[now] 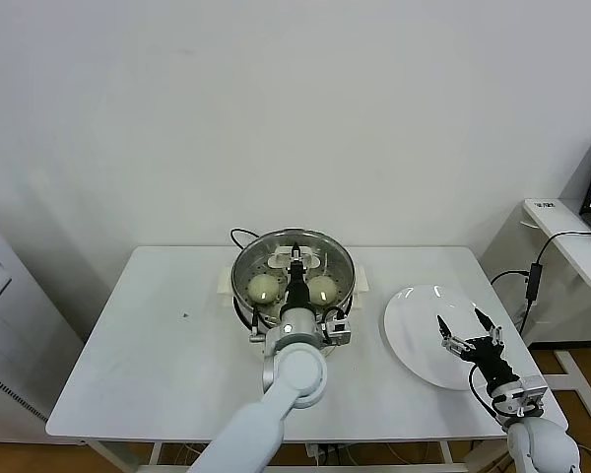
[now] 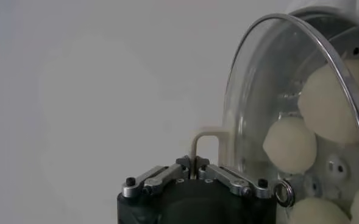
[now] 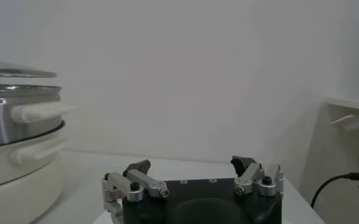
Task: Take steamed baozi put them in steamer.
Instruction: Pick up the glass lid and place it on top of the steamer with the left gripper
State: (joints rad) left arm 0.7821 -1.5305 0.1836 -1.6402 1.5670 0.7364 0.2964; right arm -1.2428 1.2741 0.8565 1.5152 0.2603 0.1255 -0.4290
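Observation:
The steel steamer (image 1: 244,264) stands at the back middle of the table on its white pot base. Cream-white baozi (image 1: 264,288) (image 1: 321,289) lie inside it. Through the glass, the left wrist view shows four of them (image 2: 290,145). The round glass lid (image 2: 258,91) sits over the steamer. My left gripper (image 1: 295,264) (image 2: 194,165) is shut on the lid's cream handle (image 2: 206,137). My right gripper (image 1: 466,330) (image 3: 191,165) hangs open and holds nothing, above the white plate (image 1: 414,315). The right wrist view has the steamer (image 3: 14,115) at its edge.
The white plate lies to the right of the steamer, with nothing on it. A black cord (image 1: 238,235) runs behind the steamer. A white side table (image 1: 571,236) with cables stands beyond the table's right edge.

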